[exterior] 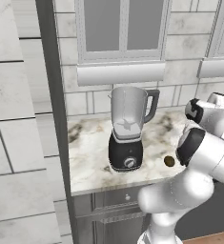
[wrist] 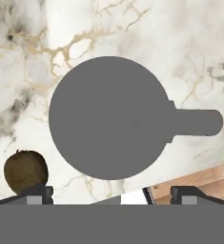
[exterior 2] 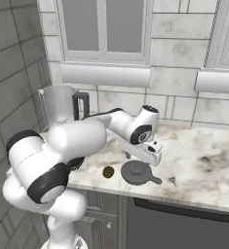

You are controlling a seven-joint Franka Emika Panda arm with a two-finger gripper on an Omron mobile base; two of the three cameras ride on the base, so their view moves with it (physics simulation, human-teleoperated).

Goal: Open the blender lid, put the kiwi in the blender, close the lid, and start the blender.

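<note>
The blender (exterior: 127, 131) stands on the marble counter, a clear jar with an uncovered mouth on a black base with a silver knob; its jar (exterior 2: 60, 104) also shows at the back left in the right base view. The blender lid (exterior 2: 137, 172), a flat dark grey disc with a short side tab, lies flat on the counter near the front edge. In the hand view the lid (wrist: 108, 117) lies straight below. The brown kiwi (exterior 2: 108, 171) (wrist: 25, 170) (exterior: 169, 161) rests just beside it. My gripper (exterior 2: 142, 158) (wrist: 113, 194) hovers close over the lid, open, holding nothing.
The counter's front edge runs close to the lid, with wooden floor (wrist: 194, 182) showing past it. A tiled wall and window sill (exterior: 121, 73) back the counter. A tall wall panel (exterior: 51, 95) borders the counter's left end. My own arm (exterior 2: 82, 136) reaches across between blender and lid.
</note>
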